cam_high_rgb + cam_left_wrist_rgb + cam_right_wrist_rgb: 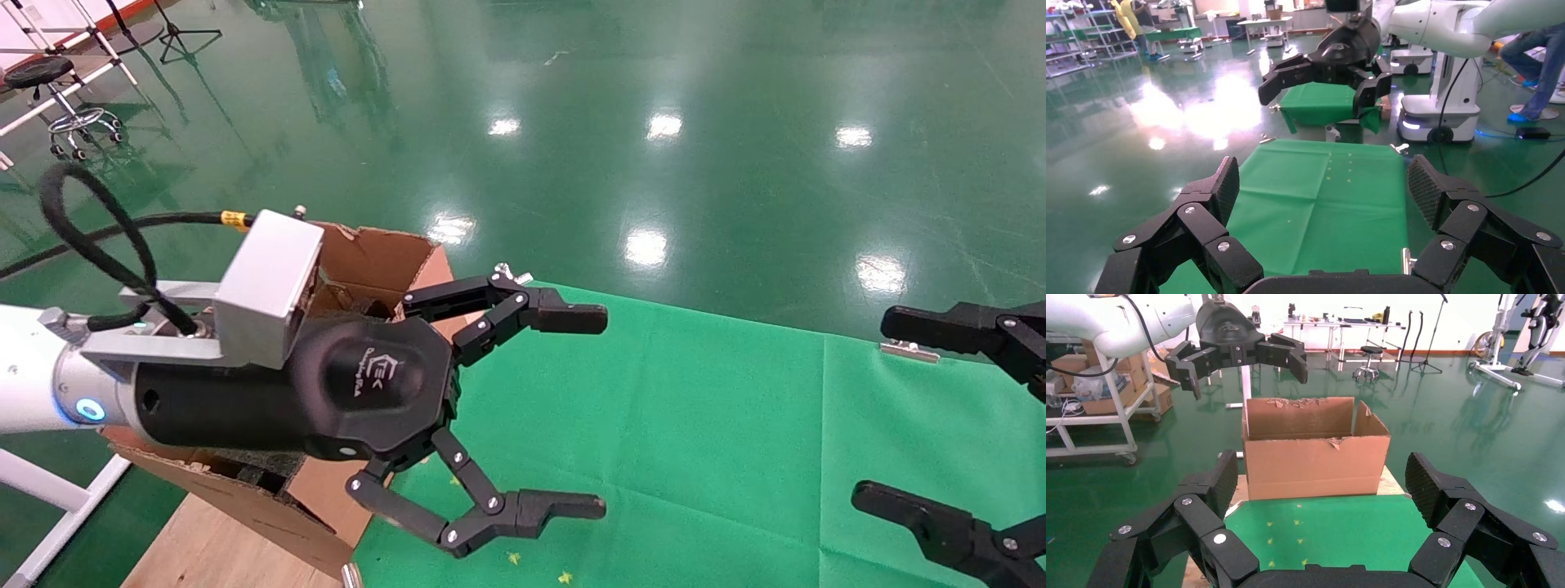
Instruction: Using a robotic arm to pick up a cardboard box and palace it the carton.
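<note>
The small cardboard box does not show in any view; its whereabouts cannot be told. The carton (372, 261) is largely masked in the head view by the left arm's wrist and silver bracket (265, 286); only its far wall, a torn flap and part of its near wall are visible. The right wrist view shows the carton whole from the side, open-topped with ragged rims, but its inside is hidden from there.

The left gripper (584, 412) hangs just past the carton's edge, over the green cloth (735, 425), with its jaws spread wide and nothing between them. The right gripper (907, 416) sits well apart from the carton at the far side of the cloth, cut off by the frame edge, jaws likewise wide and empty.

The cloth between the two grippers is bare apart from a few small yellow specks. The carton stands at the cloth's edge on a wooden board (221, 547) of the counter. Beyond the carton lies green floor (654, 98), with a stool (49, 90) well off.
</note>
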`<state>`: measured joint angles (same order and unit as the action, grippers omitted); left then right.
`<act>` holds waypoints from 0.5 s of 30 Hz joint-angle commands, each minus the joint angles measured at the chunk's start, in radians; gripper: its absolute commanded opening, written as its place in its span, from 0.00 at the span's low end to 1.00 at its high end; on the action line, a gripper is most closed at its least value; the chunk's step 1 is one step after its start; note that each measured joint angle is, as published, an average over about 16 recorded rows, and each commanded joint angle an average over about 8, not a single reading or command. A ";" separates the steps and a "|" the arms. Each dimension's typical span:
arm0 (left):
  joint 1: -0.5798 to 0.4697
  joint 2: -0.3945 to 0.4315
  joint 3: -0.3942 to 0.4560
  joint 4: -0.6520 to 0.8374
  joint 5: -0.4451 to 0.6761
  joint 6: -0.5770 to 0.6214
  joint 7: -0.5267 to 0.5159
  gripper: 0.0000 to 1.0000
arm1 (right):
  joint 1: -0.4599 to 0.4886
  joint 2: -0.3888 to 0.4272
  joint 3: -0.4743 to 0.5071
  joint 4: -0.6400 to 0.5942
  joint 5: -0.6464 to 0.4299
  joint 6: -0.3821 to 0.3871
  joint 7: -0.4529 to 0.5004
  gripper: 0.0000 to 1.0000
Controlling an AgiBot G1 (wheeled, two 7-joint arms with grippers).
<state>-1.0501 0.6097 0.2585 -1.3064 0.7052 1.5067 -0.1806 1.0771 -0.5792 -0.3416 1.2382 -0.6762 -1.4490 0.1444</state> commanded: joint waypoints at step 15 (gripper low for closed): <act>-0.017 0.000 0.014 0.016 0.017 -0.008 -0.005 1.00 | 0.000 0.000 0.000 0.000 0.000 0.000 0.000 1.00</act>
<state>-1.0663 0.6098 0.2726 -1.2910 0.7221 1.4989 -0.1855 1.0770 -0.5792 -0.3416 1.2382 -0.6762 -1.4489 0.1444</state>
